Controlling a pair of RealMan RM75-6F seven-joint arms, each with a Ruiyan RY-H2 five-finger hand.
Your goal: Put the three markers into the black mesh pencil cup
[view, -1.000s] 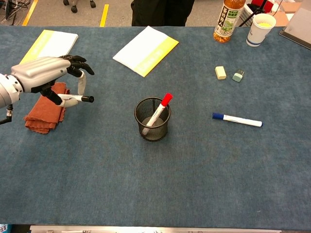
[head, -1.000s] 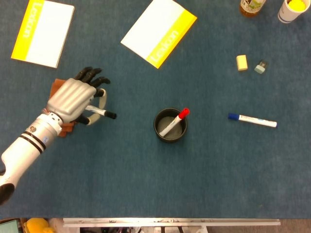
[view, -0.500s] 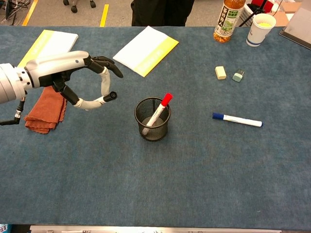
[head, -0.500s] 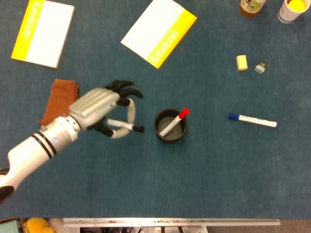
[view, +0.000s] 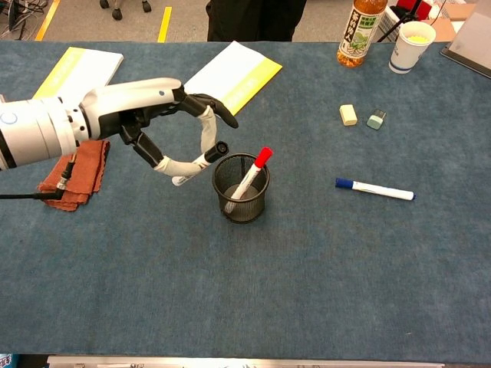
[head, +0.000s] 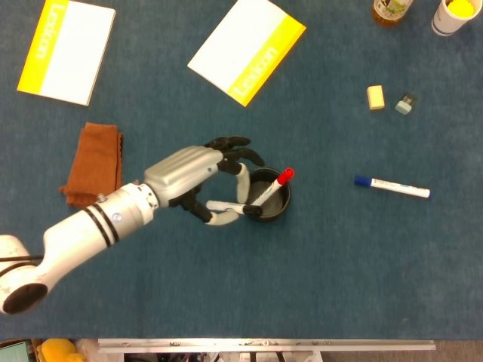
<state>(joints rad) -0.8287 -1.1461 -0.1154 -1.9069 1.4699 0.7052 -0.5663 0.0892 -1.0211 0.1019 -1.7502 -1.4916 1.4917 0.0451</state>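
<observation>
Holding black marker (view: 201, 163), left hand (view: 165, 115), beside cup (view: 241, 188)

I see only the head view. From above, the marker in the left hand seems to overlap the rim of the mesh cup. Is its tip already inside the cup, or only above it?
Observer: Not inside. In the chest view the left hand holds the black-capped marker with its cap just above the left rim of the black mesh pencil cup.
Operator: Is the marker level?
Observer: No, it tilts. The cap end is higher and the white tail is lower, outside the cup wall.
Operator: How does the red marker stand?
Observer: The red marker leans to the right, with its cap above the rim.
</observation>
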